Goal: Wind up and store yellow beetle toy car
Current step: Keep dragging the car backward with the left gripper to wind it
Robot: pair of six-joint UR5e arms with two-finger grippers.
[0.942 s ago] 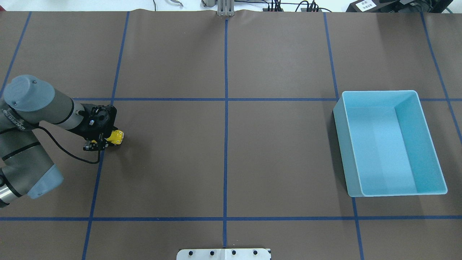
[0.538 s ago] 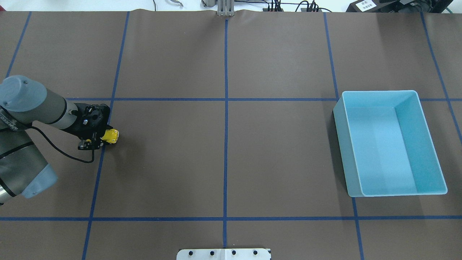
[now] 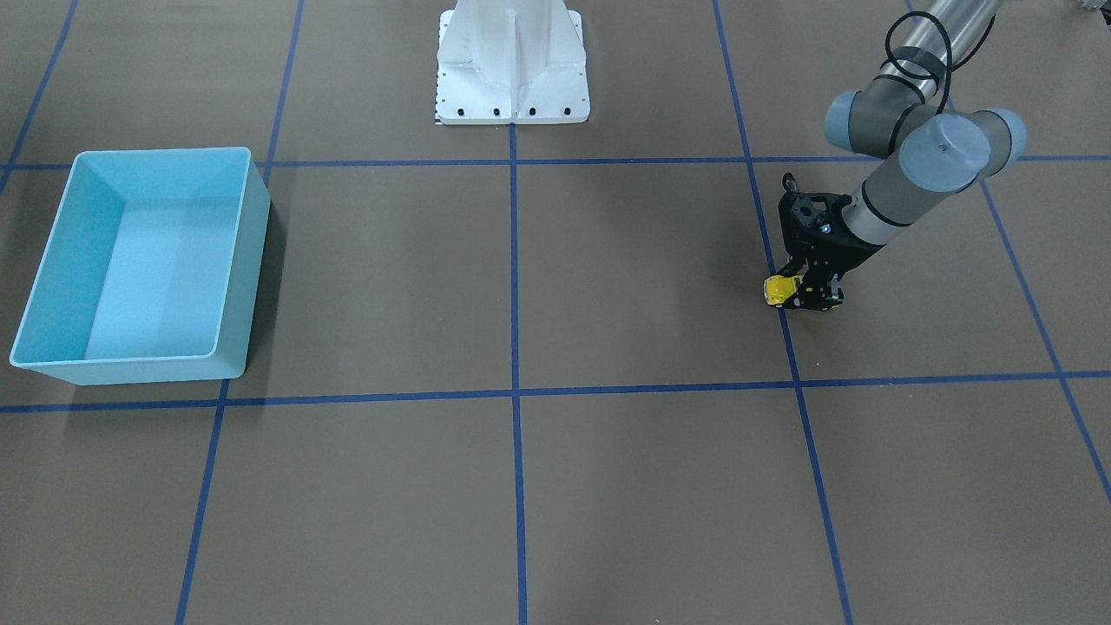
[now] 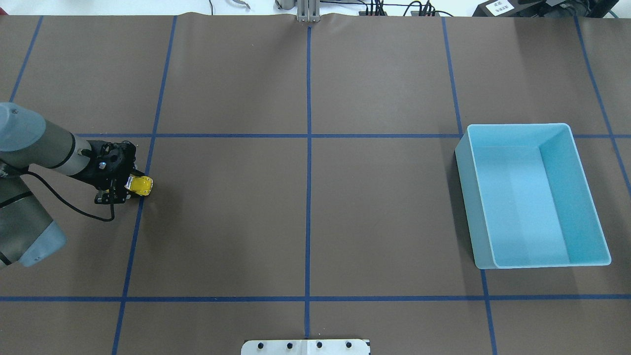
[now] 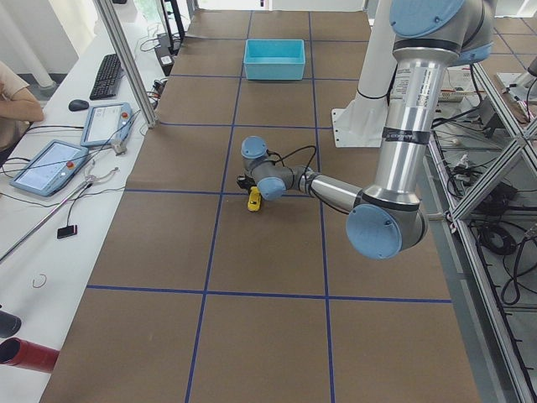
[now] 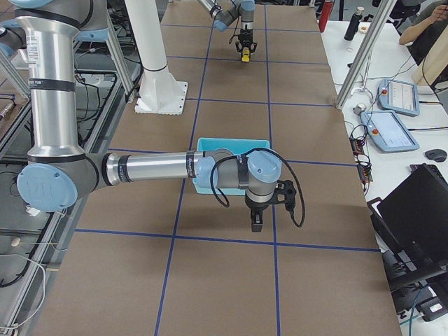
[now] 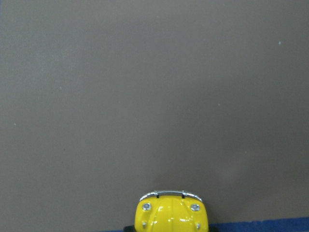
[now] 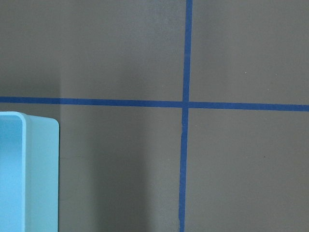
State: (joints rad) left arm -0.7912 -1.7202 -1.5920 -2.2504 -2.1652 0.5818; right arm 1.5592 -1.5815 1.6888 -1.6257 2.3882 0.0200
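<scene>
Your left tool (image 4: 127,188) was clamped on the car (image 4: 140,185), its nose poking out ahead of the tool at the surface (image 4: 222,207), so too light a downward press could have let the wheels skid rather than wind.

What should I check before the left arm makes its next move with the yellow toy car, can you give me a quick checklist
1. Grip: the left end effector is closed on the yellow beetle toy car. Ok.
2. Car wheels touching the table for winding. Cannot tell.
3. Storage: the light blue bin is upright and open, with nothing inside. Ok.
4. Stretch of table between car and bin: nothing seen in the way. Ok.
5. Whether the right end effector is open or shut. Cannot tell; it shows only in the right side view.
</scene>
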